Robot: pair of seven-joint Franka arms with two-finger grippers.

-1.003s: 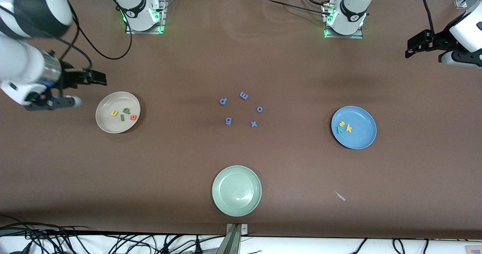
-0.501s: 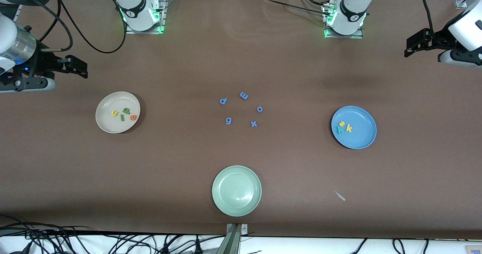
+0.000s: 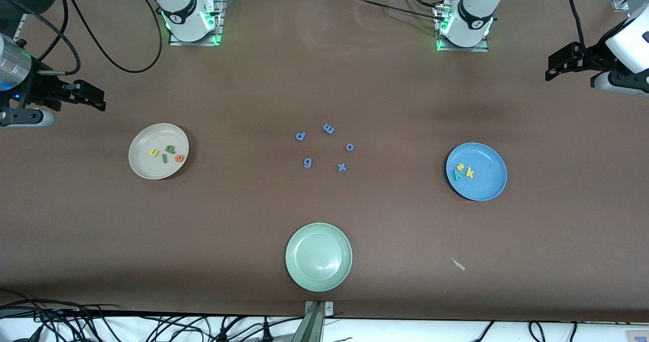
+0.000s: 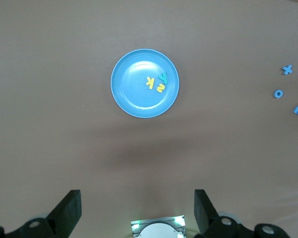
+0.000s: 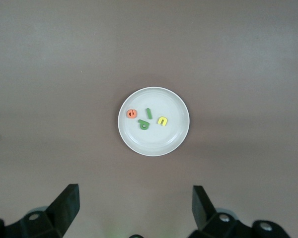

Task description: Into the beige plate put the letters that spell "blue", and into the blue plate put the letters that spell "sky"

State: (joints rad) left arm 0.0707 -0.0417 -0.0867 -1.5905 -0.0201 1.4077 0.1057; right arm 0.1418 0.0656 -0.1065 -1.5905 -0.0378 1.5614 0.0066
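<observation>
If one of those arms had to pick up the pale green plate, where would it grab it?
Probably by the raised rim, coming straight down from above. The pale green plate lies flat and empty on the table, too wide for the fingers to span, so one finger would go inside the rim and one outside. Nothing stands close beside it.

Robot lab – bolted arms (cables).

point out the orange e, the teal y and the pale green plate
orange e (image 5: 132, 113), right wrist view, middle of the letter in the beige plate
teal y (image 4: 163, 77), left wrist view, middle of the letter in the blue plate
pale green plate (image 3: 295, 271), front view, its raised rim
</observation>
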